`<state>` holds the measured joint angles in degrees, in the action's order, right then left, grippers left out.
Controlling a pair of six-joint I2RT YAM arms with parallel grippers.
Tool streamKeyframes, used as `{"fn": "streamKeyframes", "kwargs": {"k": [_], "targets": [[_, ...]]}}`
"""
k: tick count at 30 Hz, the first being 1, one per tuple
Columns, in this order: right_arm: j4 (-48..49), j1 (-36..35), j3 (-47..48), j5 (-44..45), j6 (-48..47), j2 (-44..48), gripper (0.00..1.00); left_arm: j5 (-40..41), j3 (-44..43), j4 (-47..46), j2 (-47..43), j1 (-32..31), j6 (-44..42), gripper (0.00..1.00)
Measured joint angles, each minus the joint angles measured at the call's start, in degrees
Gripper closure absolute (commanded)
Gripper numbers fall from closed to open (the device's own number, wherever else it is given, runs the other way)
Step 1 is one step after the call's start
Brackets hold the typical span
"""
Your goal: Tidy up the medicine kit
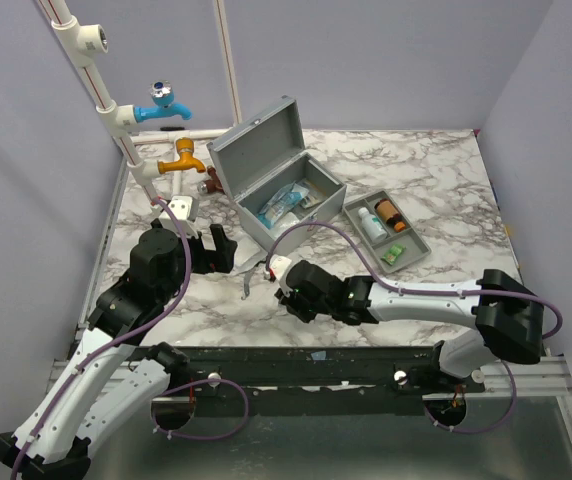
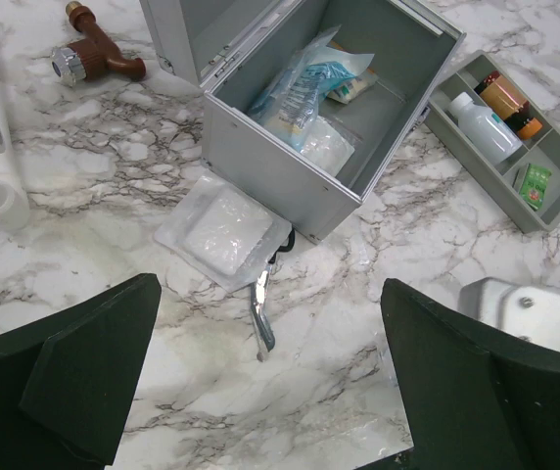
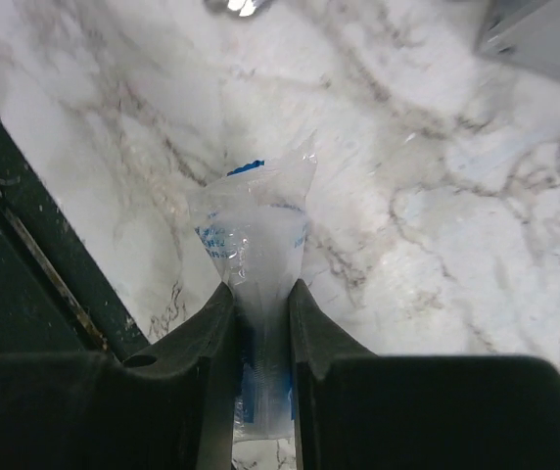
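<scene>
The right claw is pinched narrow on a clear packet with blue print. Its two fingers squeeze the packet's near end while the rest fans out over the marble table. To do this step well, I judge the grip must be firm enough that the slippery film does not slide out. The lift should go straight up before any swing toward the medicine kit, which stands open at the back-middle of the table with its lid raised. The packet looks limp and will likely droop, so carrying it high over the box's front wall and lowering it inside before letting go seems safest. The left claw hangs wide open with nothing between its fingers, near the box's front-left.

Only the right wrist view shows the pinch itself. From above, the right claw covers the packet, and I cannot be sure which pale bit there is the film. The left wrist view shows the inside of the box, where several wrapped packs lie. It also shows a gauze pad against the front wall and what seem to be scissors just beside it. The overhead view alone gives the layout. There the tray sits on the table just right of the box, holding bottles.
</scene>
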<state>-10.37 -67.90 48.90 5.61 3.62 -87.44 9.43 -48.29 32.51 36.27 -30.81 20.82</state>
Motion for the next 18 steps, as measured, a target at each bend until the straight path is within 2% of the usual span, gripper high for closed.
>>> {"fn": "streamKeyframes", "kwargs": {"k": [7,12,18], "targets": [[-0.04,1.97,7.04,7.91,0.52,3.1,0.99,0.04,0.0,-0.02,-0.5,0.0,0.0,0.02],[-0.04,9.16,14.36,8.63,0.2,2.16,0.99,0.04,0.0,-0.02,-0.74,0.0,-0.02,0.02],[0.87,15.93,24.72,8.24,-1.22,-4.55,0.99,-0.31,0.0,-0.02,-0.7,0.37,0.0,0.01]]}}
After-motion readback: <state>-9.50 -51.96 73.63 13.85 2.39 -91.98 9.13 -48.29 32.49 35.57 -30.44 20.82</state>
